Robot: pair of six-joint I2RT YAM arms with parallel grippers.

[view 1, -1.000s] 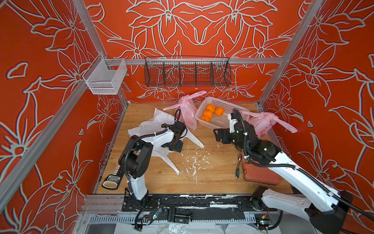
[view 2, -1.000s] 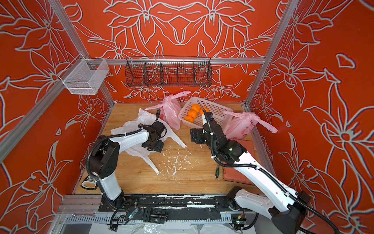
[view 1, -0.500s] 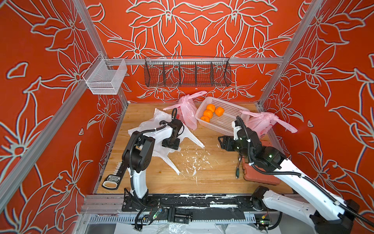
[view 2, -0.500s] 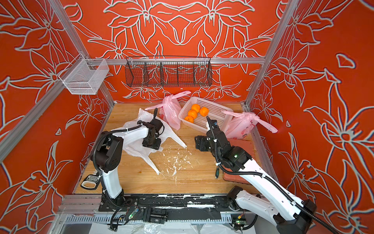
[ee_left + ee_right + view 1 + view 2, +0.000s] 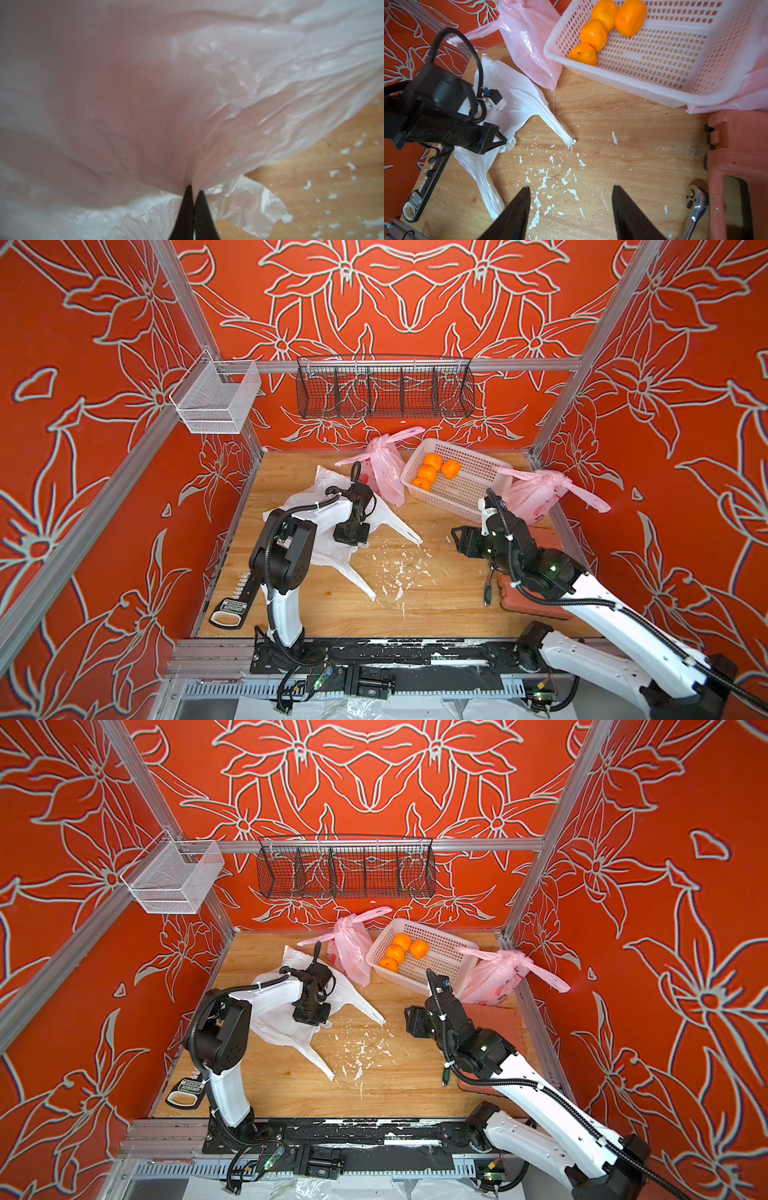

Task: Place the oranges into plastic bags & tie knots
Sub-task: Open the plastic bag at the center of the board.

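A white plastic bag [image 5: 330, 558] lies crumpled on the wooden table, its two straps splayed forward. My left gripper [image 5: 351, 537] points down onto it. In the left wrist view the black fingertips [image 5: 188, 195] are shut on a fold of its film [image 5: 239, 104]. Several oranges [image 5: 432, 472] sit in the white basket [image 5: 453, 508]. Two pink bags, one at the back [image 5: 386, 472] and one on the right [image 5: 532, 499], are each tied with a knot [image 5: 561, 481]. My right gripper [image 5: 571, 199] hovers open and empty over the bare wood.
A red tool case [image 5: 536, 597] and a ratchet wrench [image 5: 695, 205] lie by the right arm. A black tool [image 5: 232, 605] rests at the left front edge. White flakes [image 5: 399, 568] litter the wood. Wire baskets [image 5: 384, 389] hang on the back wall.
My left gripper has dropped onto the white bag and shut on its film. My right arm has drawn back from the basket toward the front, its jaws narrowing a little.
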